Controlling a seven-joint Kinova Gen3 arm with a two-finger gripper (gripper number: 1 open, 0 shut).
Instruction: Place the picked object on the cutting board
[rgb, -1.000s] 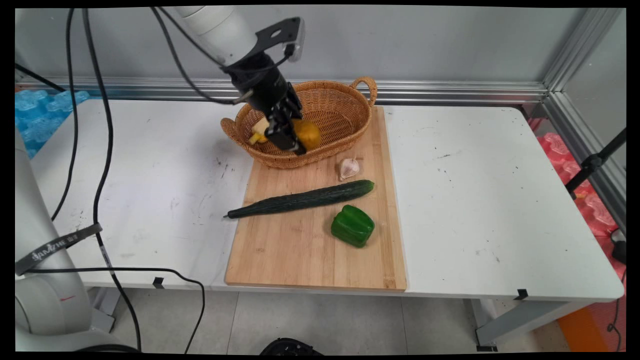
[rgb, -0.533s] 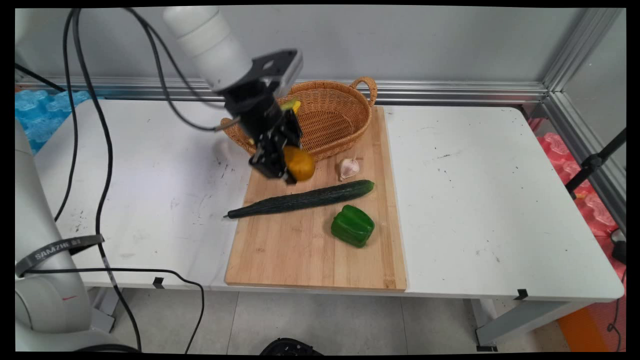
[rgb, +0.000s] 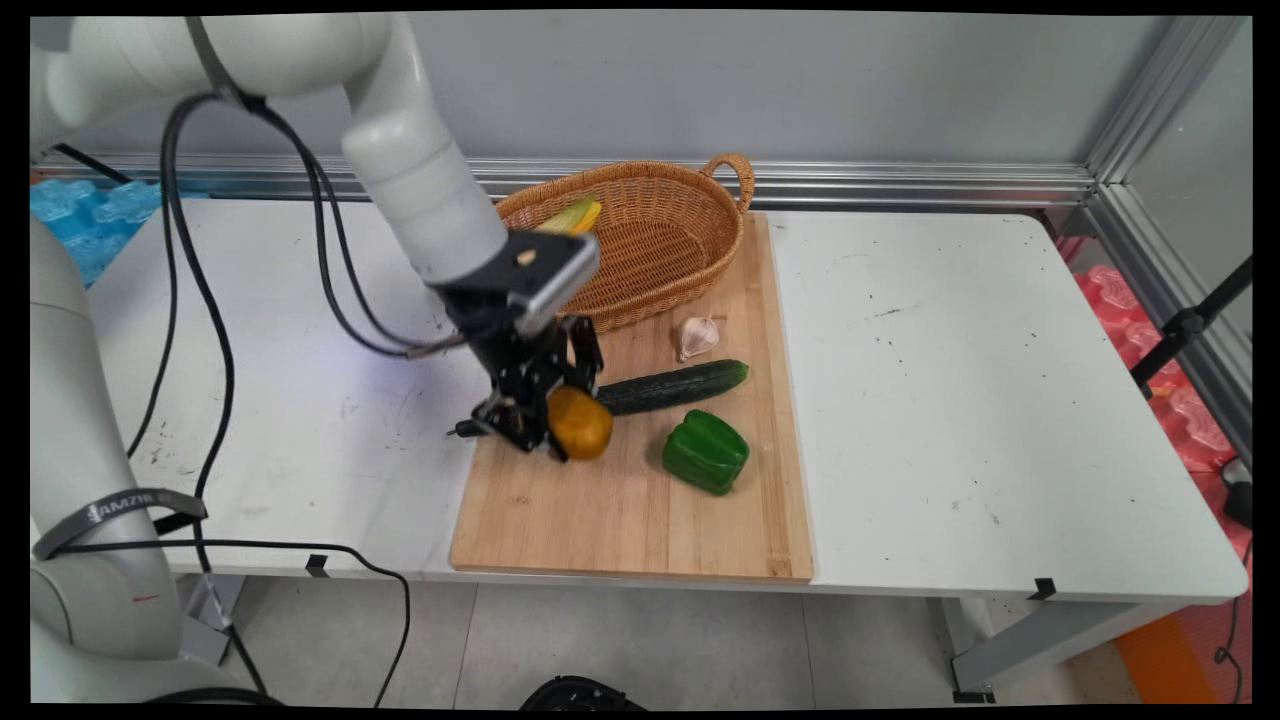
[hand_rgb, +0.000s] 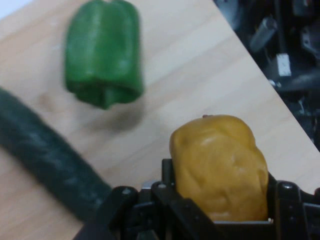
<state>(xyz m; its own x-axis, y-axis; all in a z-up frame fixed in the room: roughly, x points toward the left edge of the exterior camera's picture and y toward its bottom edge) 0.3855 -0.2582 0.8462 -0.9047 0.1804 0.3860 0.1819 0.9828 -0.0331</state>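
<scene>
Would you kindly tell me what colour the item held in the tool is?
Orange-yellow; the held item shows best in the hand view.

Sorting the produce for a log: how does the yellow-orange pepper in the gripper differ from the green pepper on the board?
The yellow-orange pepper is clamped in the gripper, held over the cutting board; the green pepper lies free on the board, untouched. One is orange-yellow, the other deep green. The held one sits beside the cucumber; the green one lies apart from it. Both are blocky, lobed peppers.
</scene>
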